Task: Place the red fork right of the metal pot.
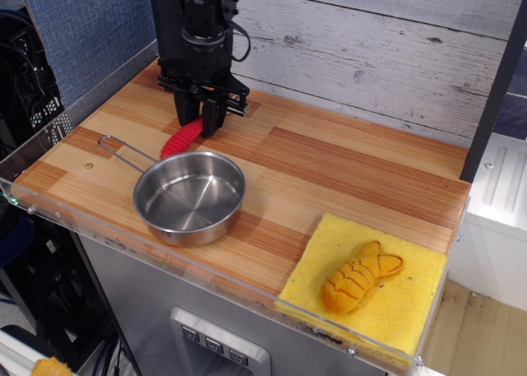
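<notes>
Wood-plank tabletop (354, 170), clear acrylic lip along front and left edges. Yellow sponge (387, 302) at front right corner, orange ridged fish toy (359, 277) lying on top, roughly centred. Whitewashed plank wall (370, 47) behind. Blue fabric panel (82, 30) at back left. Grey cabinet (156, 310) below, button panel (218, 347) on its face.

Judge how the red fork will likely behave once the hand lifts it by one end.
The red fork looks rigid, so it probably won't droop. Its ribbed handle should resist slipping. The hand is clamped near one end, so the free end may tilt downward.
</notes>
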You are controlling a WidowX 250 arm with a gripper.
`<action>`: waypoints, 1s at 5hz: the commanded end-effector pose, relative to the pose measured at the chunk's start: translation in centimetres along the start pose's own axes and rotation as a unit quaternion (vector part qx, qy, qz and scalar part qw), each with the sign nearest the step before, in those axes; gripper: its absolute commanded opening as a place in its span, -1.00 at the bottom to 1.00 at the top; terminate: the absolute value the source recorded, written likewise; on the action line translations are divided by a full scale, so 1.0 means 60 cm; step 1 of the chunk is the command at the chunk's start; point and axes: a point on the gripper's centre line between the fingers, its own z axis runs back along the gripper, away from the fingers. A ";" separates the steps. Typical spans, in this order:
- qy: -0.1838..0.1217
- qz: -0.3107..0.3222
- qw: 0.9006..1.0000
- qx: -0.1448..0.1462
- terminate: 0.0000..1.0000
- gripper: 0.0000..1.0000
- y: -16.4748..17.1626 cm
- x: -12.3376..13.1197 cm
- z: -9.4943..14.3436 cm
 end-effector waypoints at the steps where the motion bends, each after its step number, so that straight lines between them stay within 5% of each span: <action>1: -0.025 0.078 0.997 -0.001 -1.00 -1.00 -0.005 -0.058 0.132; 4: -0.047 -0.015 0.997 -0.057 -1.00 -1.00 -0.182 -0.070 0.224; 5: -0.045 -0.031 0.998 -0.044 -1.00 -1.00 -0.267 -0.061 0.229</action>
